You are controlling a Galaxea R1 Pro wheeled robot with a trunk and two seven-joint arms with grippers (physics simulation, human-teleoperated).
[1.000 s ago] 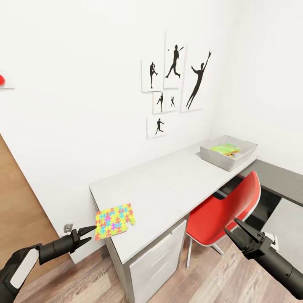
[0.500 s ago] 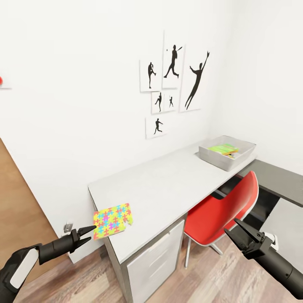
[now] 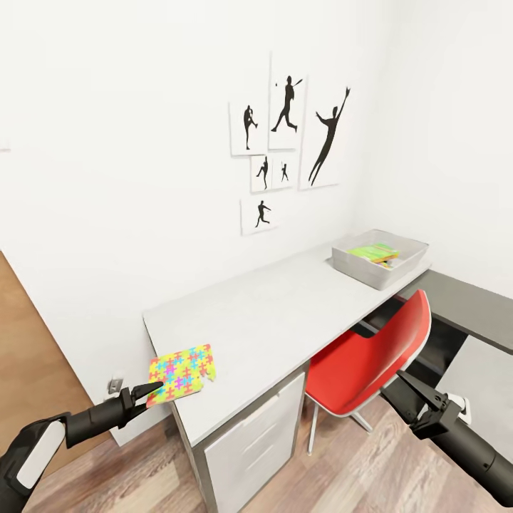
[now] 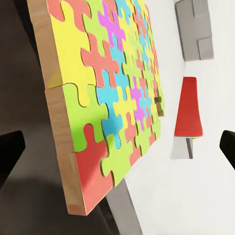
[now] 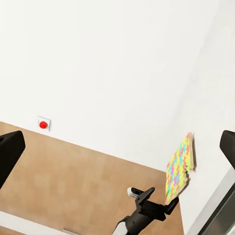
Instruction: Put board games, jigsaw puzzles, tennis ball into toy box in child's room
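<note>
With the left claw [image 3: 151, 393] spread apart at the near edge of the jigsaw puzzle [image 3: 182, 372] on the table [image 3: 285, 313] corner, it should slide level around that edge before pinching; the right claw [image 3: 420, 399] hangs apart.

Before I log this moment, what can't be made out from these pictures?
- Contents of the toy box: head view, its near wall hides most; green and yellow items are too small to identify.
- Whether the left gripper touches the jigsaw puzzle: head view, the tips overlap the puzzle's edge; left wrist view shows only finger edges at the frame sides.
- Table underside behind the red chair: hidden by the seat back.
</note>
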